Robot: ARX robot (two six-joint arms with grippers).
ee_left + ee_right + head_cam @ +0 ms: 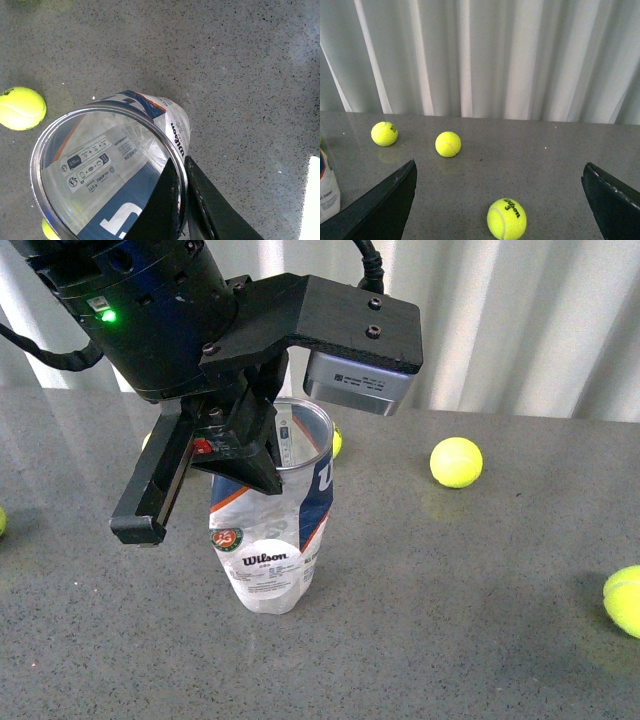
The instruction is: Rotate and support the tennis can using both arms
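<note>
While the left gripper (182, 200) is pinching the metal rim of the tennis can (270, 540), one finger inside and one outside, the can is standing upright mid-table (480, 620), well in from every edge. The right gripper (497, 200) is hanging spread wide, holding nothing, over a tennis ball (506, 219).

You have loose tennis balls (456, 461) scattered well apart on the speckled grey table (450, 620), one printed with "Wilson"; pale pleated curtains (495, 55), seemingly fabric, hang behind.
</note>
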